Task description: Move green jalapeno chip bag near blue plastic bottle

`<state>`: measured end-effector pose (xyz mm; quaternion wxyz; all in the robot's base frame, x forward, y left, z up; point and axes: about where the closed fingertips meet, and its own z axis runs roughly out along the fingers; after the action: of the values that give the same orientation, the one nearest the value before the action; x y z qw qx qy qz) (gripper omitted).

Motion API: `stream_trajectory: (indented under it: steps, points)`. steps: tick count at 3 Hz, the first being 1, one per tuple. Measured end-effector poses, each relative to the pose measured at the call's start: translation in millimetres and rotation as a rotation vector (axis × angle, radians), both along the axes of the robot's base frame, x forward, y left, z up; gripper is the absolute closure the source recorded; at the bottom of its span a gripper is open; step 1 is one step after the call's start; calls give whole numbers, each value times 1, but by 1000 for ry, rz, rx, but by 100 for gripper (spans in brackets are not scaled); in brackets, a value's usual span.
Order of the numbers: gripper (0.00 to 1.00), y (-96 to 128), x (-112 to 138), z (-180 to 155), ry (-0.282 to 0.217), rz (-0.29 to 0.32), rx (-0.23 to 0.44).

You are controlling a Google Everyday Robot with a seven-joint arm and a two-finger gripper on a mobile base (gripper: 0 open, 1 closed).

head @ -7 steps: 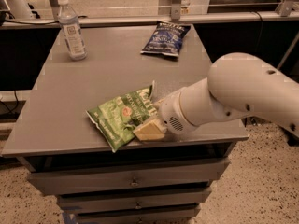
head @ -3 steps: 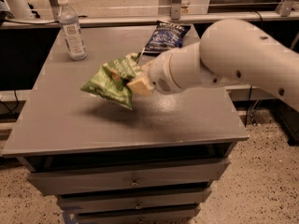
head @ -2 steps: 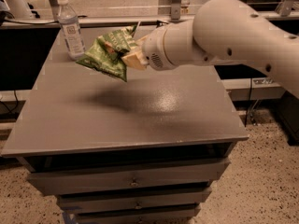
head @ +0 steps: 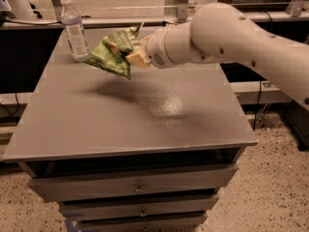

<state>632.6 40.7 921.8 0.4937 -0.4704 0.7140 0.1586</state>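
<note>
The green jalapeno chip bag (head: 112, 53) hangs in the air above the grey table (head: 125, 120), held at its right edge by my gripper (head: 135, 57), which is shut on it. The bag is tilted, its lower corner pointing down, and its shadow falls on the table below. The blue plastic bottle (head: 73, 29), clear with a white cap and white-and-blue label, stands upright at the table's far left corner, just left of the bag. My white arm (head: 227, 33) reaches in from the right.
The table is a grey cabinet with drawers (head: 135, 187) below its front edge. A rail and dark counter (head: 120, 21) run behind the table. The dark blue chip bag is hidden behind my arm.
The bag was lifted off the table's front and carried up and to the far left, toward the bottle. It stays in the gripper's hold and now hangs right beside the bottle.
</note>
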Motion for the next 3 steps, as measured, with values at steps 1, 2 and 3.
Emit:
stream_trajectory:
  steps: [1, 2, 3]
  points:
    - [100, 12, 49, -22, 2, 23, -21]
    - [100, 25, 94, -40, 3, 35, -49]
    - [100, 32, 131, -51, 4, 35, -76]
